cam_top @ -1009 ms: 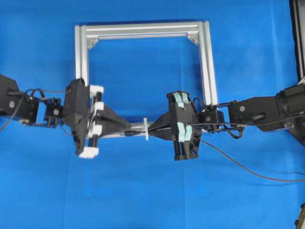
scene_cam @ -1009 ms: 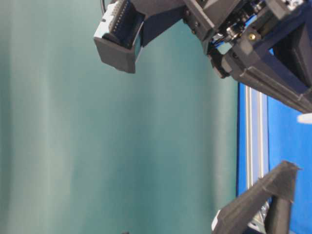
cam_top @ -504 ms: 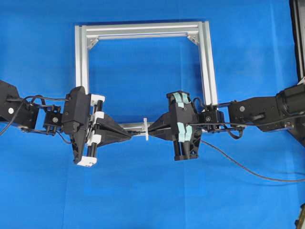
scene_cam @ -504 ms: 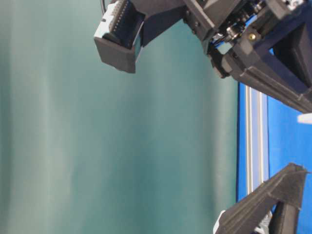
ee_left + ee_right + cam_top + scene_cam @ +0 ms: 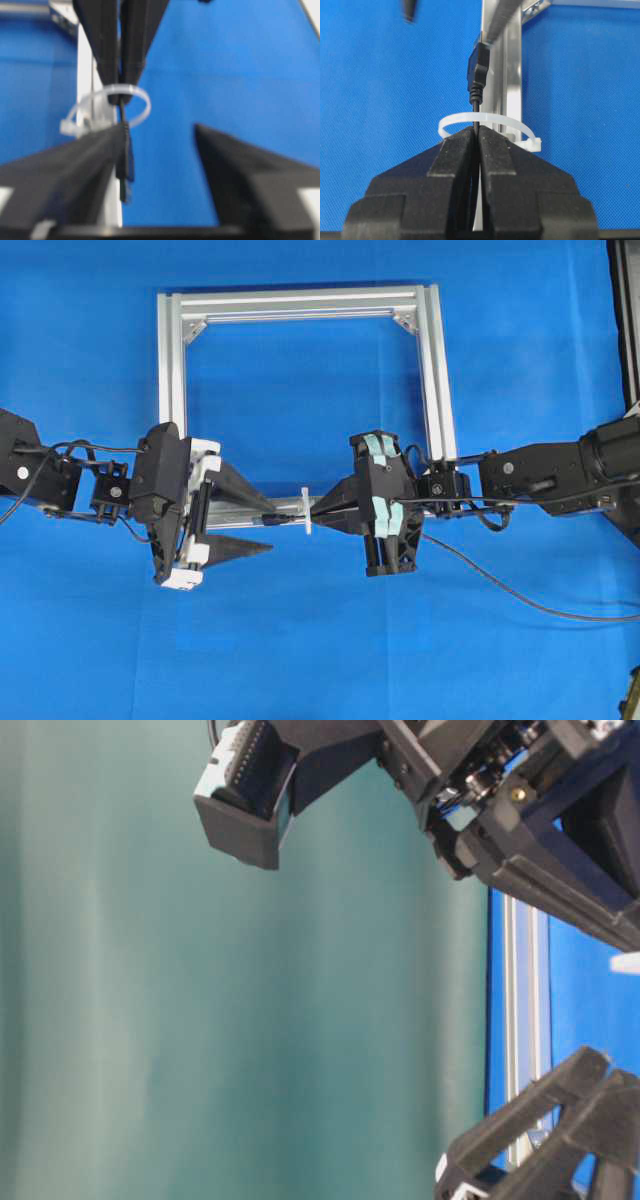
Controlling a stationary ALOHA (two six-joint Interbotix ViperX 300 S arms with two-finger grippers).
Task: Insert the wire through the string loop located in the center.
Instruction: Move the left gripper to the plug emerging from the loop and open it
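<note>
Right tool (image 5: 476, 131) was clamped tight on the wire (image 5: 475, 107), its fingers closed right at the string loop (image 5: 487, 122). Left tool (image 5: 262, 528) stood with its fingers spread wide, gripping nothing. The plug end (image 5: 477, 67) had already gone through the loop and lay on the left tool's side; in the left wrist view it sat against that tool's one finger, with the other finger well apart. The loop stood upright on the frame bar (image 5: 285, 505) nearest the counter's front edge, roughly mid-counter between the two tools.

Step in hand, as judged: handover, with the left tool taking the plug end so the wire can be drawn on through. To do it well, centre the spread fingers on the plug body rather than the thin cable, and close fully before the right tool lets go. Then pull straight along the bar, away from the loop. A sideways tug could bend or flatten the loop. Left wrist view was blurred, so exact contact was uncertain.

Count: wire 1, string loop 1, aluminium frame (image 5: 300, 302) 1, tools 2.
</note>
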